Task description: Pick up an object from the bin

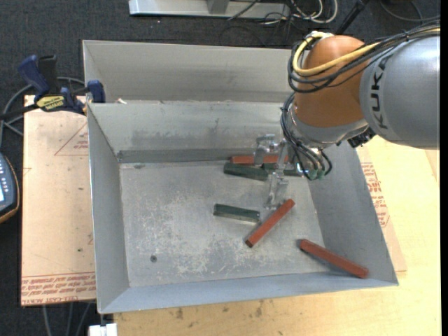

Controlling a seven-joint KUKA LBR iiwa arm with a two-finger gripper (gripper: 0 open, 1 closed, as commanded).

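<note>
Red bar (269, 222) lies slantwise near the middle of the bin (175, 257); gripper (277, 191) seemingly over its upper end, whether spread or closed cannot be told. Best aligned across the bar's width before descending.

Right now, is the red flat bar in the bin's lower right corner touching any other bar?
No, the red flat bar lies alone on the floor of the grey metal bin, apart from the other bars.

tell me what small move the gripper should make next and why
Probably lower a little onto the upper end of the red-brown bar, which lies slantwise right of the bin's middle: the gripper hangs just over that end, and the dark green bar lies further left.
</note>
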